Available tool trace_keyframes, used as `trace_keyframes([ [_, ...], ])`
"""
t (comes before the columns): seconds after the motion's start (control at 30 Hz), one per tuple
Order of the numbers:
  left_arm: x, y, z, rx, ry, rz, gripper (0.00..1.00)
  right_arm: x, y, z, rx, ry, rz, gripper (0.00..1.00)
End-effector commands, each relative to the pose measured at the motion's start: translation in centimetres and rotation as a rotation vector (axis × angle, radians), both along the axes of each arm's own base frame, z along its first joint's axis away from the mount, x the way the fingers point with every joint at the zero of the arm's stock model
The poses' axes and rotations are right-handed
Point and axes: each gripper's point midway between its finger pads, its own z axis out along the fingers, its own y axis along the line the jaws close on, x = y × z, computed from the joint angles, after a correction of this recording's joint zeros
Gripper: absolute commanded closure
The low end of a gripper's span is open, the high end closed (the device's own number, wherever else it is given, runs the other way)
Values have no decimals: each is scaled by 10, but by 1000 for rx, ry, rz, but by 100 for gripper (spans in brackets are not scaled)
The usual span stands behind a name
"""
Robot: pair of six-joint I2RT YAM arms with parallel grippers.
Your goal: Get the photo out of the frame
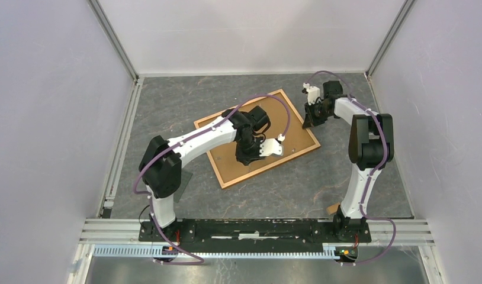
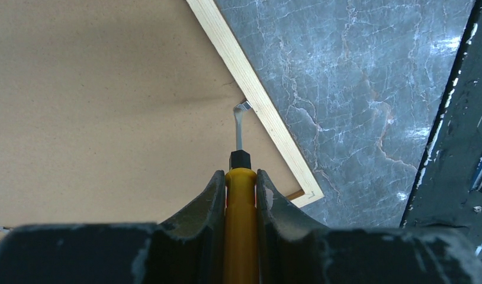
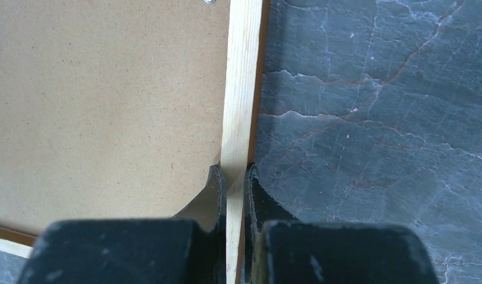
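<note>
The frame [image 1: 293, 133] lies face down on the table, its plain brown backing board [image 2: 96, 106] up. The photo is hidden under the board. My left gripper [image 1: 250, 152] hangs over the board and is shut on a yellow-handled tool [image 2: 241, 225]. The tool's bent metal tip [image 2: 241, 112] rests at the inner edge of the pale wooden border [image 2: 268, 115], near a corner. My right gripper [image 1: 310, 120] is at the frame's far right side, shut on the wooden border [image 3: 241, 89], one finger [image 3: 217, 183] on the board side and the other on the table side.
The table top [image 1: 286, 189] is dark grey marble, walled by white panels with aluminium rails. A small orange-brown piece [image 1: 332, 207] lies by the right arm's base. A dark flat thing [image 1: 184, 177] shows behind the left arm. A small clip [image 3: 209, 2] sits at the board's edge.
</note>
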Motion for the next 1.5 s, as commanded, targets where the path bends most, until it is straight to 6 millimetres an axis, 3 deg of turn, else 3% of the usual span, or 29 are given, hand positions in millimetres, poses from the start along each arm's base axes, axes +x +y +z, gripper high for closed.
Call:
trace_keyframes([
  [0.0, 12, -6, 4, 20, -59, -11, 98, -16, -1, -19, -27, 52, 27, 100],
  [0.6, 3, -12, -10, 43, -54, -72, 98, -19, -1, -24, -21, 65, 15, 100],
  [1.13, -21, 40, -17, 207, -6, -217, 98, -11, -4, -25, -45, 57, 13, 100],
  [1.47, -31, 29, -1, 114, 28, -222, 98, -10, -3, -24, -39, 56, 21, 100],
])
